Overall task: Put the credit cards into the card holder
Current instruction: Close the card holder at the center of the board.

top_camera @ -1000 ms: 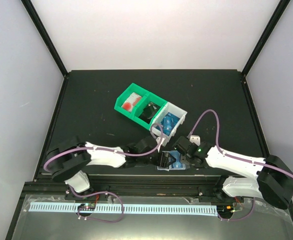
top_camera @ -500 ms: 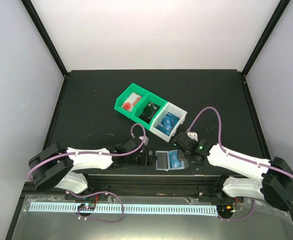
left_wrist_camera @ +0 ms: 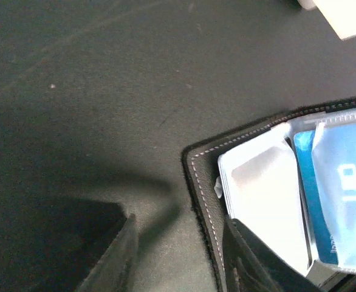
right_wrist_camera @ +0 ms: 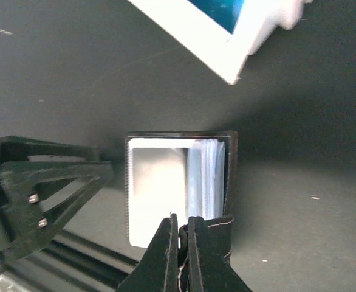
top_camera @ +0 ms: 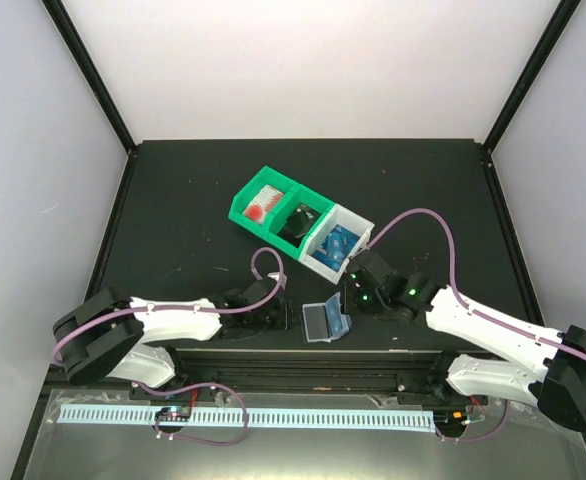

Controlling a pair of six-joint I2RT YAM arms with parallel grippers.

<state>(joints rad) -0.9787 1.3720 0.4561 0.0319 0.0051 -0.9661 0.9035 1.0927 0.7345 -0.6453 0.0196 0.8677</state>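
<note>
Closest, on the bench (top_camera: 173,220), left tool (left_wrist_camera: 181,246) spread wide, one finger over the stitched corner of the open card holder (top_camera: 325,322). Right tool (right_wrist_camera: 181,234) pinched narrow on its edge. Blue card (left_wrist_camera: 339,201) inside a clear sleeve. Farther back, more blue cards (top_camera: 337,243) in a white bin (top_camera: 361,228) touching a green bin (top_camera: 253,222).

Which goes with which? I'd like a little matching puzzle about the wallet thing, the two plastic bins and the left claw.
Things:
1. card holder
2. green bin
3. white bin
4. left claw

Descriptions:
A. has blue cards inside
B. lies open near the front edge of the table
C. has a red and white item in one compartment
D. fingers spread apart, next to the card holder's edge

Pairs: 1-B, 2-C, 3-A, 4-D
</note>
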